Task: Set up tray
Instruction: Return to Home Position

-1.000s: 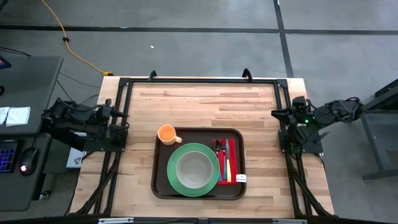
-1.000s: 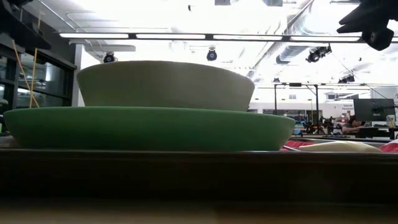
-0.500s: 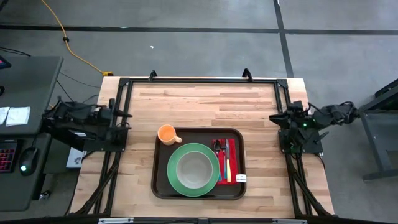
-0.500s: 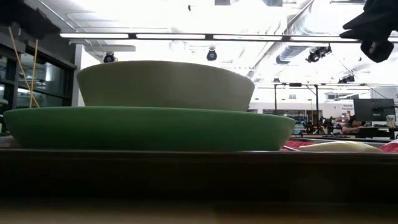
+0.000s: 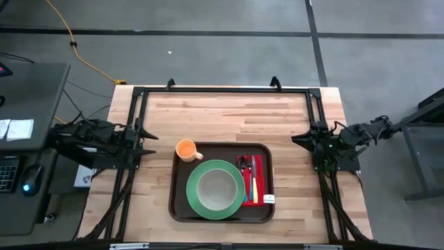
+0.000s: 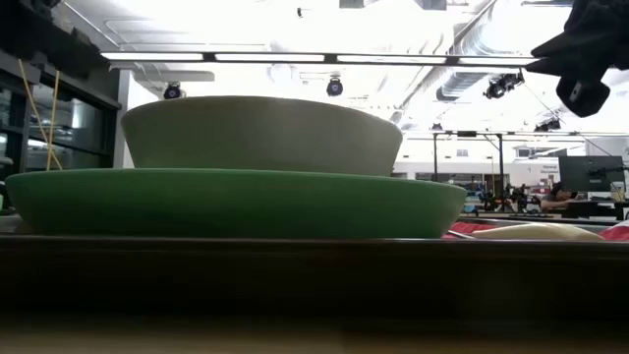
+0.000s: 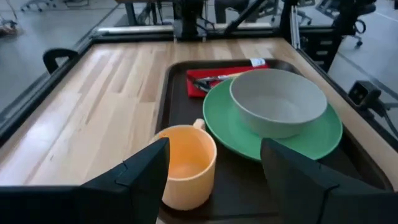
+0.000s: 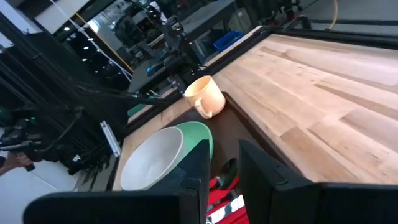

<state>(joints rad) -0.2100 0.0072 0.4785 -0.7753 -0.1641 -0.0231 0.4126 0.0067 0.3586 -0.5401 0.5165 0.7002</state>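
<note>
The dark brown tray (image 5: 182,205) lies at the table's middle near the front edge. On it rest a green plate (image 5: 198,203) with a pale bowl (image 5: 216,187) in it, an orange cup (image 5: 186,149) at the far left corner, and cutlery on a red napkin (image 5: 253,179) at the right. My left gripper (image 5: 147,139) hovers wide open at the table's left edge, pointing at the cup (image 7: 186,165). My right gripper (image 5: 297,138) hovers at the right edge, fingers a little apart with nothing between them (image 8: 225,168).
A black frame (image 5: 222,90) runs around the wooden tabletop. Bare wood (image 5: 229,114) lies between the tray and the far edge. A desk with a keyboard and mouse (image 5: 28,187) stands off the table's left side.
Both arms have tipped their grippers closer to level. My left gripper has reached toward the tray from the left edge, my right gripper toward it from the right edge. Nothing on the tray has moved.
</note>
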